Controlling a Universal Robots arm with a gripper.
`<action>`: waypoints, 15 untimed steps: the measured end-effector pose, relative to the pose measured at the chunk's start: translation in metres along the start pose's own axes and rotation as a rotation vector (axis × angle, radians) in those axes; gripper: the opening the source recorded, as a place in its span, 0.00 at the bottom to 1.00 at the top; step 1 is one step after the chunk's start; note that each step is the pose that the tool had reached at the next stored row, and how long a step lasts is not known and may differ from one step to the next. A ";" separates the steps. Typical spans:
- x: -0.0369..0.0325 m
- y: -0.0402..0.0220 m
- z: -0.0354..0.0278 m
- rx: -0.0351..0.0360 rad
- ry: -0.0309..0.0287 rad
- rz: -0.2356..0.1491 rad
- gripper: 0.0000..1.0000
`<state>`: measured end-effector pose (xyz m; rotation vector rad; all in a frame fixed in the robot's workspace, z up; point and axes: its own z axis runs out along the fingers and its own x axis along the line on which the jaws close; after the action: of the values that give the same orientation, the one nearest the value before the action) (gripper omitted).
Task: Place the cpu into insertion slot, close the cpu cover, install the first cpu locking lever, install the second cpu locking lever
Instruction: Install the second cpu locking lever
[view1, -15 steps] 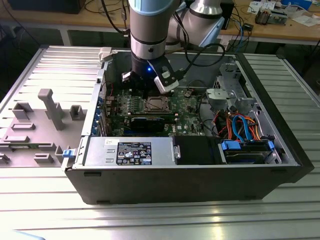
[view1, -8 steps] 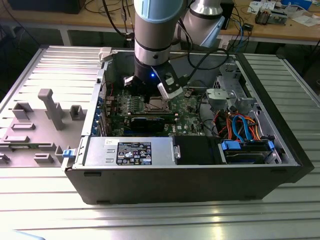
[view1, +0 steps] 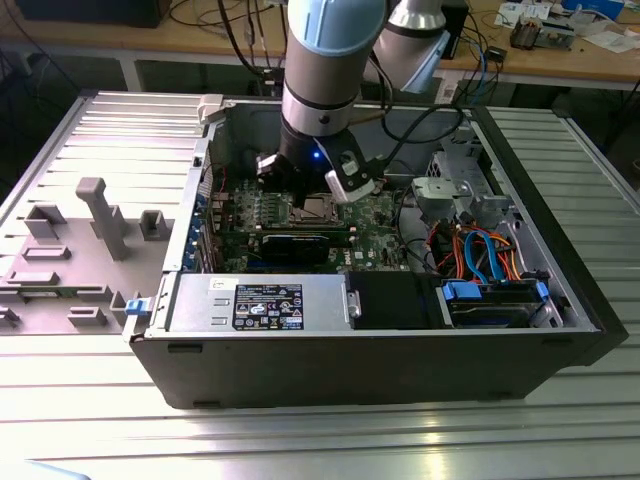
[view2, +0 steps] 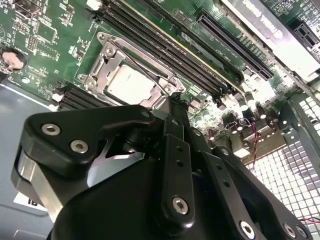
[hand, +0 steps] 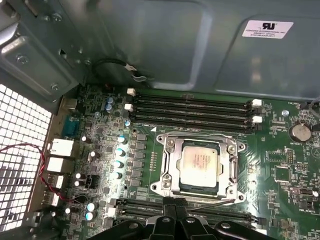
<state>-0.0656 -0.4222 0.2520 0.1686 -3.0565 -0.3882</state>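
Green motherboard inside the open computer case (view1: 190, 330) is spreading under me, and the cpu (hand: 200, 163) is already sitting flat in the insertion slot (hand: 170, 176) with the cpu cover (hand: 234, 172) lying down around it. My gripper (hand: 176, 214) is hovering just beside the socket's near edge with fingertips pinched together on nothing, next to a thin locking lever (hand: 212, 202). I am judging that pressing squarely along the lever, not on the chip, matters most.

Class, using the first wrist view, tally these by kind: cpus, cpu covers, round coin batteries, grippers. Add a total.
cpu: 1
cpu cover: 1
coin battery: 1
gripper: 1
Total: 4
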 end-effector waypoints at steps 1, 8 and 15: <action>0.0004 -0.0002 0.0009 0.0000 0.0000 0.000 0.11; 0.0073 -0.0020 0.0112 0.0000 0.0000 0.000 0.11; 0.0141 -0.0039 0.0239 0.0001 0.0001 0.000 0.11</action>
<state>-0.0808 -0.4217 0.2285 0.1685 -3.0564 -0.3880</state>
